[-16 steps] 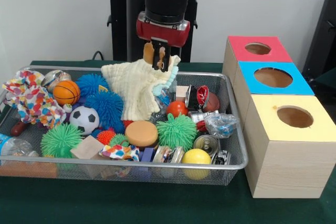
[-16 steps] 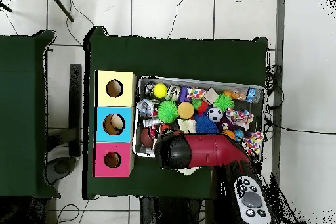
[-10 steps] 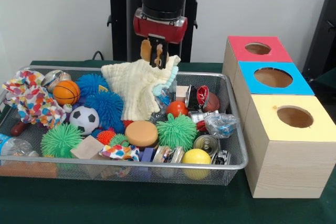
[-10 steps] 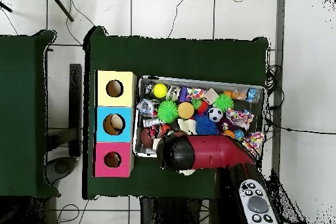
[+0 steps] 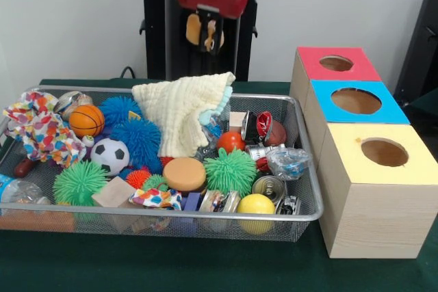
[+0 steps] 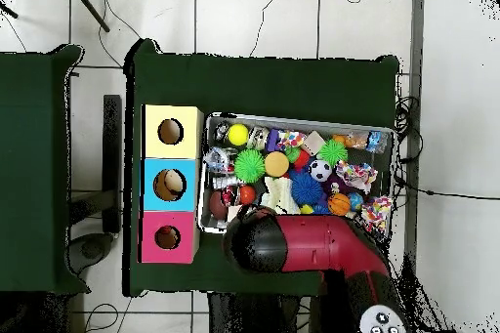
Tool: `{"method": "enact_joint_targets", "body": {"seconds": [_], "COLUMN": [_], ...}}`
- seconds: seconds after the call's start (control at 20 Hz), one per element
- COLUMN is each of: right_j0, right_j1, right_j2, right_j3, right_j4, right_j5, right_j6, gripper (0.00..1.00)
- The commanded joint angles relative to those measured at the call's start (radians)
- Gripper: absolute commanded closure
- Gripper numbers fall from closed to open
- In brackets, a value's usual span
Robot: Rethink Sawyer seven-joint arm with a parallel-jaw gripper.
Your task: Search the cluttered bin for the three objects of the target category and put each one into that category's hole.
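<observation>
My gripper (image 5: 205, 32) hangs high above the back rim of the wire bin (image 5: 313, 169), shut on a small tan object (image 5: 194, 28). Below it a cream knitted cloth (image 5: 181, 114) lies over the clutter, apart from the fingers. Three wooden boxes stand to the right of the bin, with holes in a red top (image 5: 336, 63), a blue top (image 5: 356, 100) and a yellow top (image 5: 384, 152). In the overhead view the red arm (image 6: 312, 246) hides the gripper, and the blue box's hole (image 6: 171, 185) shows something tan inside.
The bin holds several spiky balls, a soccer ball (image 5: 109, 155), a basketball (image 5: 86, 120), a yellow ball (image 5: 255, 204), an orange foam disc (image 5: 184, 173), crushed cans (image 5: 268, 187), a wooden block (image 5: 113, 193) and patterned cloths (image 5: 41, 131).
The gripper has risen straight up from the cream cloth with the tan object between its fingers. The cloth stayed in the bin.
</observation>
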Motion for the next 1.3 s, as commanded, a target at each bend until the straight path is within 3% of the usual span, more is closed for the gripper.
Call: {"method": "enact_joint_targets", "body": {"seconds": [0.05,0.45,0.85,1.1,1.3], "right_j0": [0.045,0.137,0.224,0.322,0.394], "right_j1": [-0.238,-0.286,-0.179,-0.093,-0.051], "right_j2": [0.114,0.095,0.049,-0.008,-0.042], "right_j3": [0.187,0.280,0.275,0.260,0.238], "right_j4": [0.098,0.135,0.076,0.042,0.083], "right_j5": [0.183,0.095,-0.048,-0.169,-0.194], "right_j6": [-0.159,-0.057,0.072,0.188,0.222], "gripper": [1.00,1.00,1.00,1.00,1.00]}}
